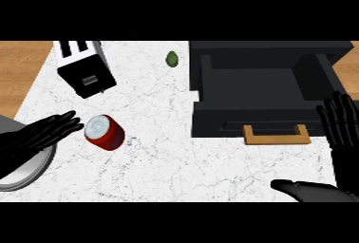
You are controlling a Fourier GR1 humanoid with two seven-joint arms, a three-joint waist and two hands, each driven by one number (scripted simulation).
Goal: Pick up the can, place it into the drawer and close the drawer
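1 can (104,132), 1 open drawer (261,97), 2 hands.

White marble counter (161,156) with toaster (85,69), red can (105,133), black drawer unit (266,90), perhaps a lime (172,59).

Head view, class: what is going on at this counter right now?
The robot's left hand, fingers straight, reaches toward a red can standing on the white marble counter, not yet gripping it. The dark drawer with its wooden handle stands open and empty. The right hand rests open beside the drawer.
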